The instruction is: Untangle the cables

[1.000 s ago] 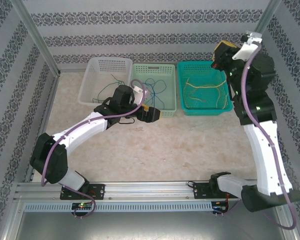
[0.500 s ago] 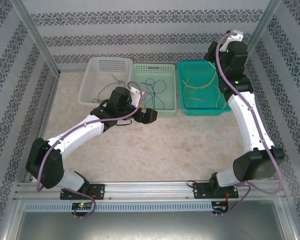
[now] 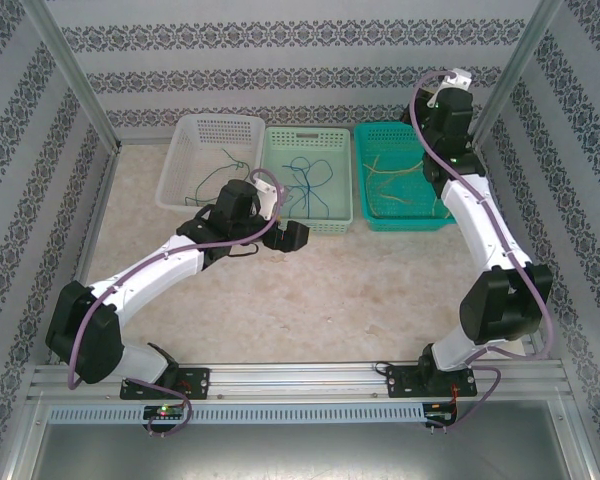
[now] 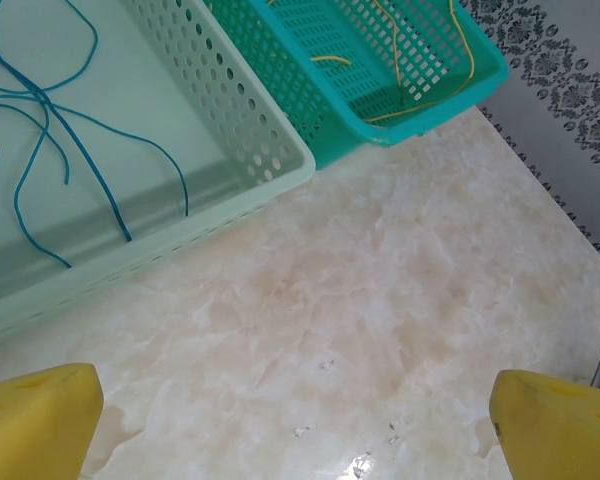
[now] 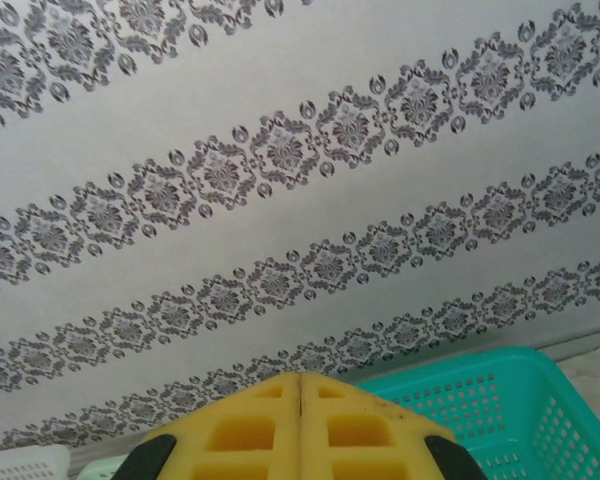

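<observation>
- Cables look sorted, one colour to a basket, all three baskets in a row along the far edge of the surface (image 3: 360, 290).
- Dark green cable (image 3: 220, 175) in the white basket (image 3: 180, 160) toward the far left corner; blue cable (image 3: 310, 175) in the pale green basket (image 3: 347, 185) at the middle; yellow cable (image 3: 395, 175) in the teal basket (image 3: 405, 226) toward the far right corner.
- Left hand (image 3: 290, 236) is spread wide and empty, well above bare surface just at the near side of the pale green basket.
- Right hand (image 5: 300, 385) is pressed closed on a thin yellow cable, raised over the teal basket and aimed at the patterned wall (image 5: 280, 150).
- We judge the task near done or done.
- Risk: the left hand sits close to the pale green basket's near wall, so a careless swing could shove it into its neighbours.
- Risk: the right hand dropping into the teal basket could hook a springy yellow loop and drag it over the rim.
- Part of the green cable lies near the white basket's near rim; we cannot tell if it hangs out.
</observation>
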Tool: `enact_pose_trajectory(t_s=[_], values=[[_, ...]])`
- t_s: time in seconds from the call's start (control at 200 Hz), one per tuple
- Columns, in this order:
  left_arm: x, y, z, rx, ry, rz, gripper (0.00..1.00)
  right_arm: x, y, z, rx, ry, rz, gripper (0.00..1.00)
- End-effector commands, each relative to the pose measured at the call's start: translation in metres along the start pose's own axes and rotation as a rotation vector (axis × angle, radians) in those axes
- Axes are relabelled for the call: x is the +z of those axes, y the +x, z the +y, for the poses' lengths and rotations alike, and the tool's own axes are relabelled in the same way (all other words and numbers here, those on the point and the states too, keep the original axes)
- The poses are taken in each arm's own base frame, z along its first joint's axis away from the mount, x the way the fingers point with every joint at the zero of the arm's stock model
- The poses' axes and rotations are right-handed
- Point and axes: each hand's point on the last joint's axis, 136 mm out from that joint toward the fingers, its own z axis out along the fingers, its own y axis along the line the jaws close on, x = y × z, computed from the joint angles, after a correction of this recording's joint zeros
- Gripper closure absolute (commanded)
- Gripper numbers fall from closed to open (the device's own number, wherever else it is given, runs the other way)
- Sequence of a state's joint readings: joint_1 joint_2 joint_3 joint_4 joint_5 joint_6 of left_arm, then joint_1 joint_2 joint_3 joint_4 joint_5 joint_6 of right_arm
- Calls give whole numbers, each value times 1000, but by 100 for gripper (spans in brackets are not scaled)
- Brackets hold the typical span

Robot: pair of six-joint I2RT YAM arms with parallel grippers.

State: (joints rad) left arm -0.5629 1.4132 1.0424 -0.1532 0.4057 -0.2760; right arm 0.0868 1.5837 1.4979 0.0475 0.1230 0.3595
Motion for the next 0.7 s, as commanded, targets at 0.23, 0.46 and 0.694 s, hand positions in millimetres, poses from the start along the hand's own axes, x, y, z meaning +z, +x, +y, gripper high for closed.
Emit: enact_pose_trajectory(t_s=[0.23, 0.46, 0.694], values=[[-2, 5, -1, 31, -8, 8, 0, -13, 92, -71, 37, 195, 169, 100], [1, 8, 0, 27, -6, 20, 0, -23, 157, -110, 27, 326, 429, 100], [2, 10, 1, 25, -8, 27, 0, -26, 205, -121, 7, 326, 665, 67]])
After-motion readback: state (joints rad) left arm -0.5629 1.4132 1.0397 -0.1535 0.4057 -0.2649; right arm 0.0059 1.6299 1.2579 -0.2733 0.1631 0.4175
